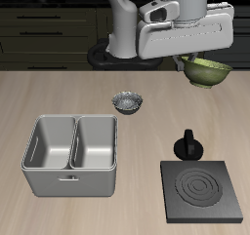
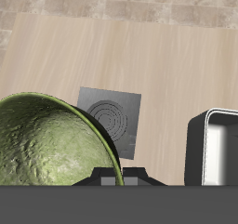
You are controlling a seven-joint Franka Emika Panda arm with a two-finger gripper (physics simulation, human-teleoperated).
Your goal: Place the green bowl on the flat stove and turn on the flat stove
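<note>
wrist view shows the small olive-green ribbed bowl (image 2: 46, 144) clamped in the fingers (image 2: 112, 179), carried high above the tabletop's (image 1: 59, 97) back edge, well apart from the flat black square stove (image 2: 112, 119); releasing early could drop it off-target.

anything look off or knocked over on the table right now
Nothing stands out. The olive-green bowl hangs tilted in the gripper, off the table. The flat black stove, grey two-compartment basin and small grey-and-white patterned bowl all sit level and intact.
</note>
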